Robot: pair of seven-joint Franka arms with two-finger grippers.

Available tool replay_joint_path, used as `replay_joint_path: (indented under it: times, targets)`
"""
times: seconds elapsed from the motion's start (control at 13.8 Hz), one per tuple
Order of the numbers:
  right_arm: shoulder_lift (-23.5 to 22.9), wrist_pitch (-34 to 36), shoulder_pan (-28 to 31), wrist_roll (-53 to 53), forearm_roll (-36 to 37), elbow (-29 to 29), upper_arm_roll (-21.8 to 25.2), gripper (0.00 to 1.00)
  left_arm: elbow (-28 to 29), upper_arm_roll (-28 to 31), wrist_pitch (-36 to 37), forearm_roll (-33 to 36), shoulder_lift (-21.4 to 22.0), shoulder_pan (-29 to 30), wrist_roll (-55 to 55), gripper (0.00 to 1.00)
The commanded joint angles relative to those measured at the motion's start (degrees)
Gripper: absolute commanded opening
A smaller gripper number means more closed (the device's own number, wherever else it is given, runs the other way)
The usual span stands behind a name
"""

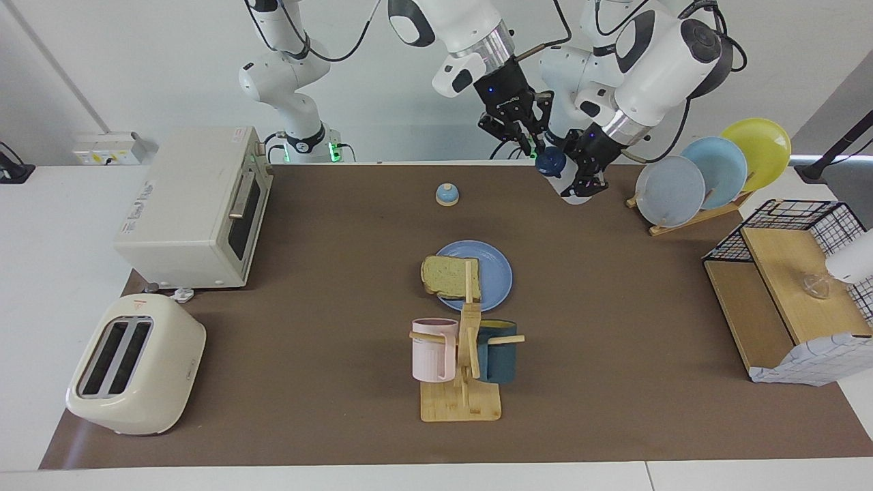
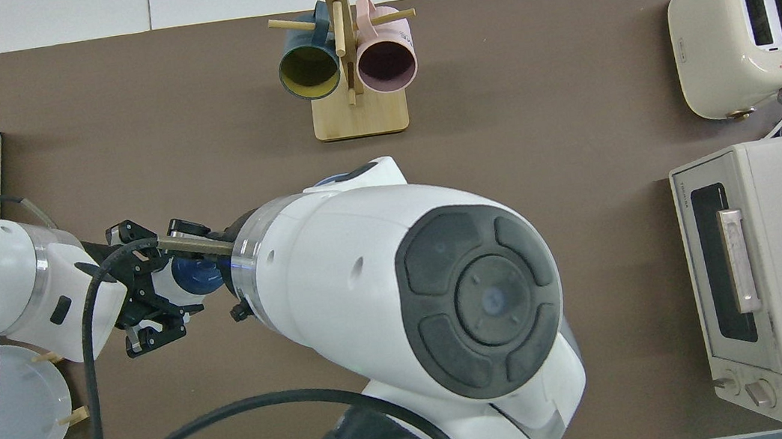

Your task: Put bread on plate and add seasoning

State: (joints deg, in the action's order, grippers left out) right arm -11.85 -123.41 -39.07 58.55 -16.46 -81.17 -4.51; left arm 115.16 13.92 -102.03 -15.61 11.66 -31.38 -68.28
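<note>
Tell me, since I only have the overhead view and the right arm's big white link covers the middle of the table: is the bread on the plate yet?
Observer: Yes. The bread lies on the blue plate, one edge overhanging the rim toward the toaster oven.
Operator: Is the bottle over the plate?
Observer: No. The left gripper, jaws shut on the seasoning bottle, holds it raised over the table's left part.
Operator: Anything else hidden under that link?
Observer: A small blue-domed bell stands on the table, nearer to the robots than the plate.
</note>
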Motion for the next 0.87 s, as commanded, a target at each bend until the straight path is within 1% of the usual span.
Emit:
replay_joint_path:
  times: [0.0,0.36,0.43,0.51,0.8]
  targets:
    - [1.31,-0.25,0.22,0.42,0.99,-1.79,-0.24,0.18,1.91,0.23,-1.42,-1.26,1.96,-0.09,0.78,0.00]
    - [1.39,-0.25,0.22,0.33,1.08,-2.06,-0.24,0.18,1.91,0.23,-1.42,-1.62,1.96,0.00,0.78,0.00]
    - [1.39,-0.25,0.31,0.33,1.08,-1.97,-0.24,0.05,1.91,0.23,-1.42,-1.62,1.96,0.00,0.78,0.00]
    - [1.39,-0.25,0.31,0.42,1.08,-1.97,-0.24,0.00,1.91,0.23,-1.42,-1.62,1.96,0.00,0.78,0.00]
    - [1.31,-0.34,0.48,0.86,0.91,-1.80,-0.24,0.00,1.91,0.23,-1.42,-1.70,1.96,0.09,0.86,0.00]
